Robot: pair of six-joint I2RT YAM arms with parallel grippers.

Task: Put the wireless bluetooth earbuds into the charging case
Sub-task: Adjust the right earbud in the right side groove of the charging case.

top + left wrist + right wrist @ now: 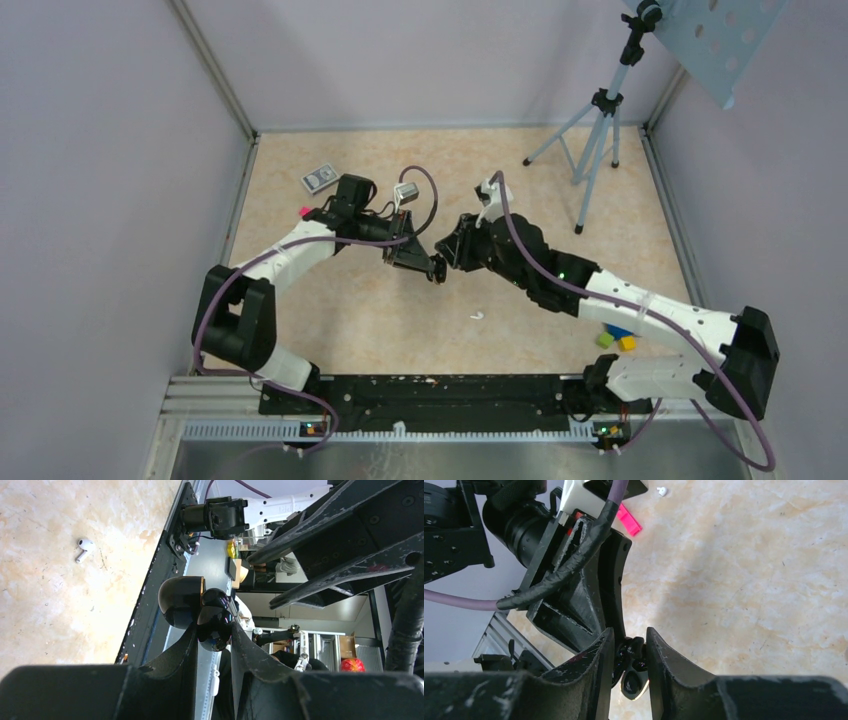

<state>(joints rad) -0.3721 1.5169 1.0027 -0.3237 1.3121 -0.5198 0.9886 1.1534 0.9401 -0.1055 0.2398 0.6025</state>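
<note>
The case and an earbud are sitting in two places at this moment. The open black charging case is hanging in the air over the middle of the table (pixel 380 320). A white earbud (pixel 84 547) is lying loose on the tabletop, on the near side of the grippers and touching neither.

The left gripper (pixel 436 271) is clamping the black case between its fingertips, and the glossy round body is bulging out past them. The right gripper (pixel 629 631) is meeting it nose to nose, with its fingers standing open just short of the case. A small grey box (pixel 320 178), probably a deck of cards, is lying at the far left of the table, well apart from the meeting point.

The right gripper is nearing the open case in mid-air, with the insertion of the loose earbud not yet begun.

Handing the case over well is mostly a matter of patience:
- **Grip point:** the right fingers should be closing on a part of the case that the left fingertips are not covering. A flatter side is better than the slick dome, which is likely to squirt out under a pinch.
- **Release:** the left gripper should be letting go only once the right one is gripping firmly, and both arms should be holding quite steady while it does.
- **Orientation:** the new grip should be leaving the earbud pockets free and pointing where the earbud will want them. Otherwise another exchange is going to be needed.
</note>
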